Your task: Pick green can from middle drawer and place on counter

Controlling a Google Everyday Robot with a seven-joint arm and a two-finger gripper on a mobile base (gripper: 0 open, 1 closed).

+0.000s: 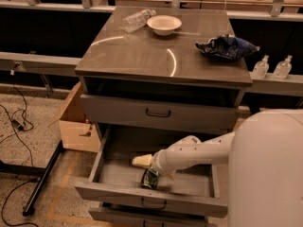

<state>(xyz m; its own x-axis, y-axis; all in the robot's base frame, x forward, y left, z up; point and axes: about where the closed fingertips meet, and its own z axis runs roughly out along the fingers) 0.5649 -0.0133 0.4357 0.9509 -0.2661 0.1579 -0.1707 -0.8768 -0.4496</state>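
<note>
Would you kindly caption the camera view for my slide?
Pincer inside the open middle drawer, at the green can.

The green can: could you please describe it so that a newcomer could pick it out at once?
Below the dark counter, the middle drawer stands pulled open. The green can sits near its front wall, right under the gripper. It is small and green, and low in the drawer, unlike the clear bottle and blue bag up on the counter.
</note>
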